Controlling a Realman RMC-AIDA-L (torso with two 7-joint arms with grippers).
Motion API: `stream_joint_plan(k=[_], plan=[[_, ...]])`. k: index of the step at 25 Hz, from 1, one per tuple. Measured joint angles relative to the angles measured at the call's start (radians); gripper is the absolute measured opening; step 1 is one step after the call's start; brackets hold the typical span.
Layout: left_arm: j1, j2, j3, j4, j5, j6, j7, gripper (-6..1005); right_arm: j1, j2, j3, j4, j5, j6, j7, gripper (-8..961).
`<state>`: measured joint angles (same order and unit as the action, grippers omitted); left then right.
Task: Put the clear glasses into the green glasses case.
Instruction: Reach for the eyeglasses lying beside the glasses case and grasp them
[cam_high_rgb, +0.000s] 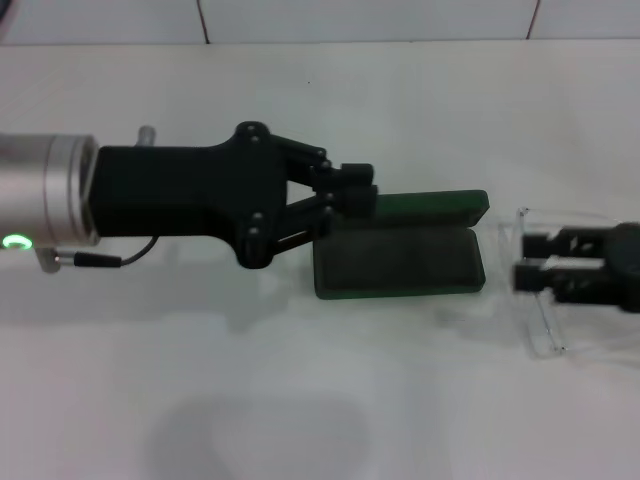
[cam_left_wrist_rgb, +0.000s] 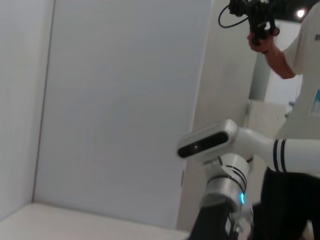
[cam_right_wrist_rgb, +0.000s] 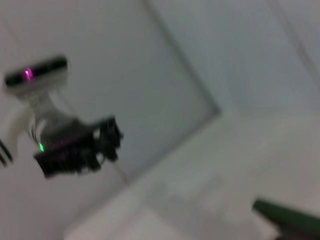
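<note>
two grippers in play: left gripper (cam_high_rgb: 345, 195) pinched shut on green glasses case (cam_high_rgb: 400, 262) lid, right gripper (cam_high_rgb: 528, 264) part open above light, slippery clear glasses (cam_high_rgb: 545, 330), best gripped at bridge.

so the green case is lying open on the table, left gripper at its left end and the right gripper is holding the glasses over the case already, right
Not quite. In the head view the green glasses case does lie open with the left gripper at its left end, but the right gripper is empty above the clear glasses off to the right of the case, not over it.
</note>
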<state>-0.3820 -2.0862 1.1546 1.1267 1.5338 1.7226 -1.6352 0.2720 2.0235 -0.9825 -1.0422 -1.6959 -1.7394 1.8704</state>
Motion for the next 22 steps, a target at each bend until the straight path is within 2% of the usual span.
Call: stream_joint_plan(k=[3,5,8,9,13,15,16,19,22], plan=[[0.003,0.001,-0.046,-0.103,-0.022,0.025,0.066,132,-0.003,-0.007,-0.177,-0.264,-0.135,0.124,0.267,626],[0.008,0.001,-0.092,-0.182,-0.041,0.054,0.100,134,0.037,-0.007,-0.230,-0.398,-0.273,0.146,0.426,626],[0.016,0.001,-0.117,-0.258,-0.072,0.081,0.159,136,0.146,-0.007,-0.272,-0.495,-0.469,0.104,0.645,627],[0.023,0.001,-0.121,-0.272,-0.079,0.083,0.178,137,0.206,-0.006,-0.292,-0.510,-0.550,0.072,0.729,627],[0.042,0.001,-0.130,-0.306,-0.079,0.084,0.250,139,0.347,-0.001,-0.361,-0.507,-0.744,0.031,0.894,624],[0.039,0.002,-0.130,-0.331,-0.078,0.082,0.288,139,0.421,-0.001,-0.393,-0.460,-0.832,0.030,0.953,622],[0.036,0.002,-0.131,-0.344,-0.078,0.081,0.302,139,0.421,-0.001,-0.393,-0.460,-0.832,0.030,0.953,613],[0.025,0.004,-0.131,-0.377,-0.078,0.075,0.347,139,0.476,0.004,-0.401,-0.344,-0.897,0.037,0.965,584],[0.021,0.005,-0.132,-0.390,-0.077,0.073,0.380,139,0.499,0.005,-0.402,-0.271,-0.903,0.045,0.968,555]])
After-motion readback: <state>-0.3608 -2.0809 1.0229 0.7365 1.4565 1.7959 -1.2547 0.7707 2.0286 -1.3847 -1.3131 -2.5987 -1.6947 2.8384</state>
